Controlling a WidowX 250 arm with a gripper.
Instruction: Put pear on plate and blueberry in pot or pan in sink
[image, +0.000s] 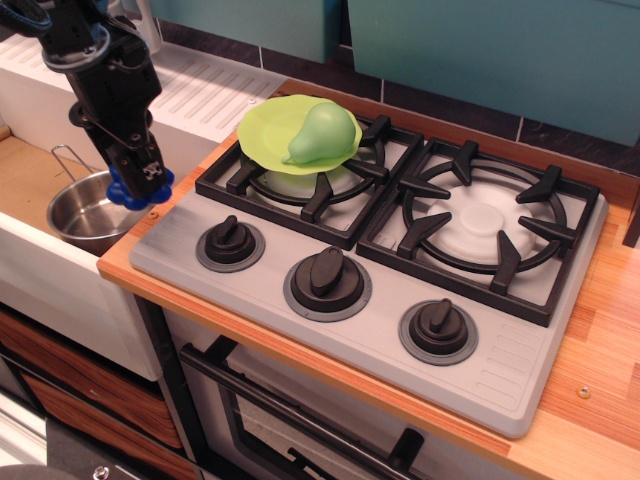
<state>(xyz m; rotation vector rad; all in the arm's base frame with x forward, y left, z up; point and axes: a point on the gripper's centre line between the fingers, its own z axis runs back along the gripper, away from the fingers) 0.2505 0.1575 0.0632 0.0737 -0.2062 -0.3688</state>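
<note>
Your black robot arm comes down from the upper left corner and leans a little toward the stove, with the wrist above the white ribbed drainboard (215, 90). The black pincer (140, 183) points downward, and its two fingers are pressed on the small cluster of glossy dark-blue plastic balls, the blueberry (137, 192). You can see the blue balls bulging out on both sides of the fingertips, so the pincer is pinching it.

Take the small shiny round stainless-steel pot (85, 215) as your landmark. The blueberry hangs over the right rim of this pot, at the edge where the wooden bench (600, 330) begins; it looks lifted, but you cannot tell from this view how high it is above the rim. The pot stands in the deep white sink (50, 275) with the wood-coloured bottom, and its thin wire loop handle (65, 158) points to the back left. The drainboard lies behind the pot.

To the right of the pot, on the bench, you see the grey stove top (380, 260) with two black burner grates and three black knobs. The round lime-green plastic plate (270, 135) with wavy rim lies on the back left grate, the one nearer to the pot. The smooth light-green toy pear (322, 132) lies on this plate, its neck pointing to the front left.
</note>
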